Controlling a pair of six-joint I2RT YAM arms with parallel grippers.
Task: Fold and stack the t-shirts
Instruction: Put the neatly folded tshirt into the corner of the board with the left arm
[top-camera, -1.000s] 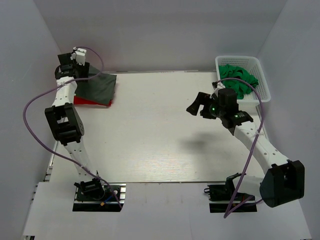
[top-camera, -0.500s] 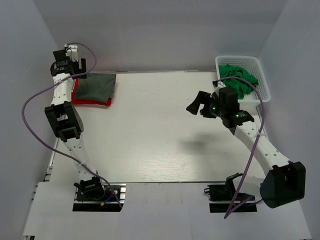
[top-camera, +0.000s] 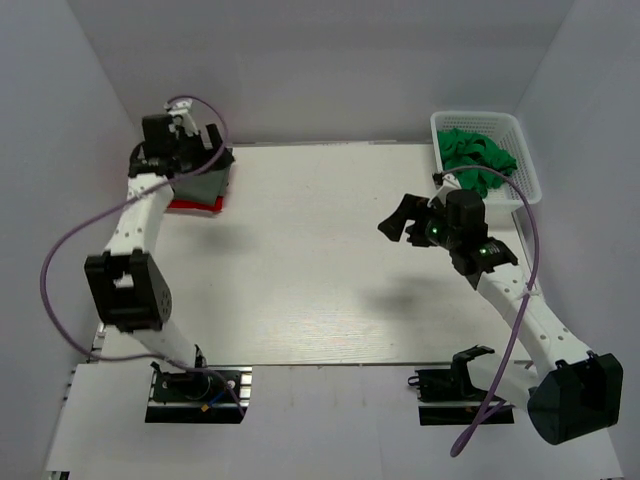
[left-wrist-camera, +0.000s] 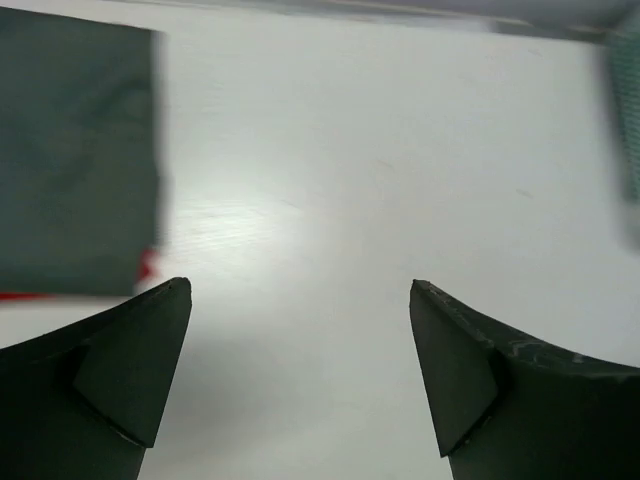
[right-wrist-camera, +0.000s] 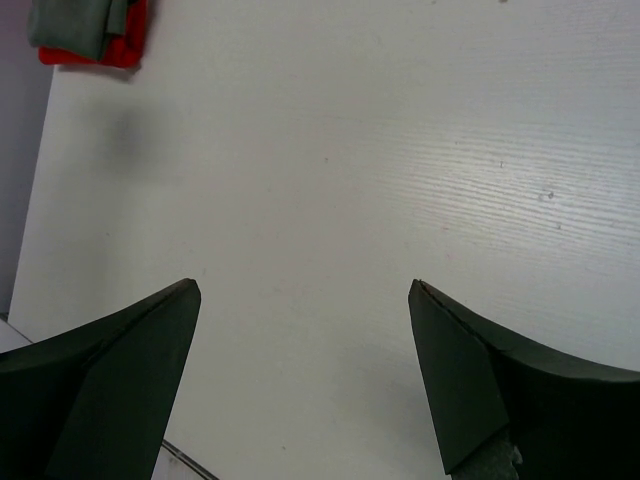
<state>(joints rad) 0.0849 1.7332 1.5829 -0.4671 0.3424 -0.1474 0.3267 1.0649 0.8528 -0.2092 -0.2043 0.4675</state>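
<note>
Judging reach from the basket (top-camera: 478, 116): the grey t-shirt (top-camera: 212, 186) lies folded on the red t-shirt (top-camera: 195, 205), well apart from it. My left gripper (left-wrist-camera: 300, 290), fingers apart and empty, hovers at that stack and is nearer. My right gripper (right-wrist-camera: 300, 290), fingers apart, hangs near the basket.

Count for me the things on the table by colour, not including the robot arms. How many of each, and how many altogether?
grey t-shirt: 1
red t-shirt: 1, under the grey one
green cloth heap: 1, its pieces cannot be separated by eye
white basket: 1, holding the green heap
Total: 4
</note>
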